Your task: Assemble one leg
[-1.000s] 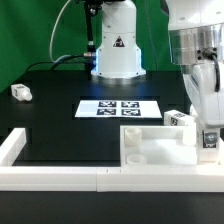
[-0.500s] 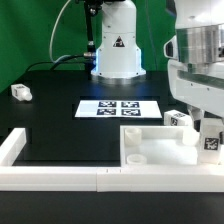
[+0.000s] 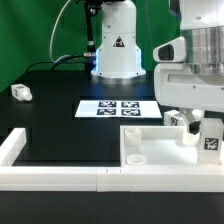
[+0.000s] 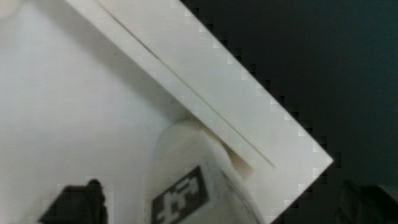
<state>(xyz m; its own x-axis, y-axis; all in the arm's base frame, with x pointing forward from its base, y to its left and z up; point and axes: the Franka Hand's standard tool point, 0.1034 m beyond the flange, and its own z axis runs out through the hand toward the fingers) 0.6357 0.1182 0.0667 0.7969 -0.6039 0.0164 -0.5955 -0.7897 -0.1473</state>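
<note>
My jaws are open; my gripper (image 3: 192,128) hangs over the panel (image 3: 150,145). A leg (image 3: 211,137) stands upright between its fingers, toward the exterior view's right.

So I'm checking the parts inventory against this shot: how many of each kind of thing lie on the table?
Legs: 3, one far off, one behind the panel, one on the panel
Square panel: 1
Marker board: 1
Border rails: 1 set
Total: 6
</note>
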